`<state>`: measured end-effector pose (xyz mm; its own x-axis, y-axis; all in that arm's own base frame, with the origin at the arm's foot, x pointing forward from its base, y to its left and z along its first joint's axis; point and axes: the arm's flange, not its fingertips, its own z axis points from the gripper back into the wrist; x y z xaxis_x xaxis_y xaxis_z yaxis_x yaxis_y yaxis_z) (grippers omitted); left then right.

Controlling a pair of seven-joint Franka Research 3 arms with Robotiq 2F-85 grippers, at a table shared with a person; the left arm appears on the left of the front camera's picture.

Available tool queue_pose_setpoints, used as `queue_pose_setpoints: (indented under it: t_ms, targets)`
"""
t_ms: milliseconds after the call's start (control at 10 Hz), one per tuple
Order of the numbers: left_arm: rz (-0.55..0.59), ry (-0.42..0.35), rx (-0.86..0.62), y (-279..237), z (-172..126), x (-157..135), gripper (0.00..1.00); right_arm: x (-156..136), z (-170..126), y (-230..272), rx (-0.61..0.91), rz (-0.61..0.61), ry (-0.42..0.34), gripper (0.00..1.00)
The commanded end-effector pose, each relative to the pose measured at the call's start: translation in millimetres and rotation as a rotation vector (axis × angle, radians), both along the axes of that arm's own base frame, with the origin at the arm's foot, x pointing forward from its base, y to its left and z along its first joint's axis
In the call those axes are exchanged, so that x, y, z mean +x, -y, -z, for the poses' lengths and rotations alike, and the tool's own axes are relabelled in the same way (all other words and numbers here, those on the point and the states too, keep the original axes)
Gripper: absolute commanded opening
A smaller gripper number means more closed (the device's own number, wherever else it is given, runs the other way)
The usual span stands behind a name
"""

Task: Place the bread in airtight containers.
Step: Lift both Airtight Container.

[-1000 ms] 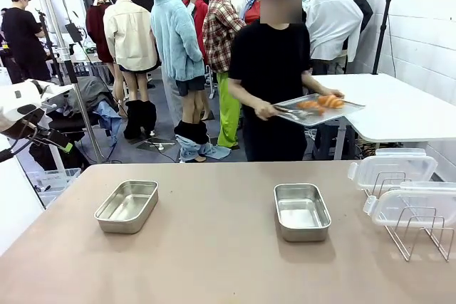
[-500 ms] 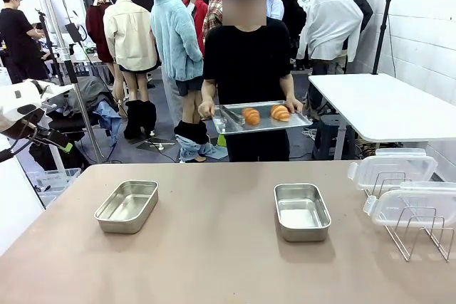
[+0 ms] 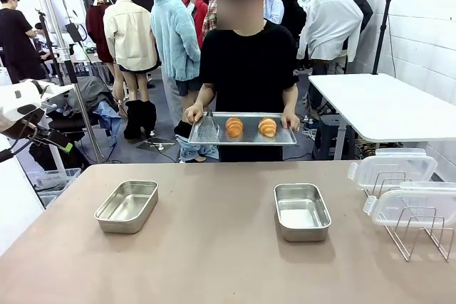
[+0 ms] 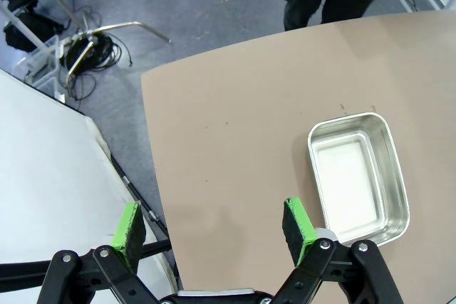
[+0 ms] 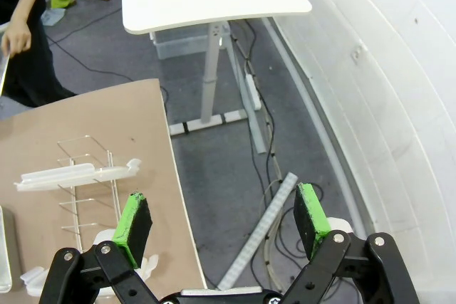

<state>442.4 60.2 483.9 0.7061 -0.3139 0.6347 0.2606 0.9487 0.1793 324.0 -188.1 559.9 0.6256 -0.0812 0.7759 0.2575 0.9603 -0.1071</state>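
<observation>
The person in the black shirt has turned round with the flat perforated steel tray [image 3: 206, 133] and now stands at the far edge of the brown table [image 3: 214, 268], facing it. A moment ago the tray was held higher and a bit more to one side. Now it is level and lower, with a hand [image 3: 193, 113] on each short end, just behind the table's far edge. On it lie the two golden-brown croissant rolls [image 3: 234, 127], side by side and a little apart. They are not yet over the table.

On the table the two small rectangular stainless-steel pans wait with nothing inside, one [image 3: 127, 206] on the table's left part, one [image 3: 302, 211] a little right of its middle. The clear plastic lids [image 3: 395, 169] lean on the wire rack [image 3: 420, 240] at the table's right edge.

The left gripper [image 4: 212, 211] hangs above the table's left edge, its green pads spread wide with nothing between them. The right gripper [image 5: 221, 201] hangs outside the table's right edge, also spread wide and empty.

I think the bread is only arriving. The placing has not begun, and the rolls must first come within reach.
</observation>
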Motion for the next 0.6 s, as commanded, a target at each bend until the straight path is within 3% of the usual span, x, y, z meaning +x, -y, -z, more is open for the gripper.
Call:
queue_pose_setpoints:
  t_ms: [0,500]
  targets:
    - [-0.004,0.003,-0.003,-1.9,-0.2,-2.4,1.0,0.6,2.7,0.1,0.005,0.003,-0.008,1.0]
    - [-0.004,0.003,-0.003,-1.9,-0.2,-2.4,1.0,0.6,2.7,0.1,0.005,0.003,-0.008,1.0]
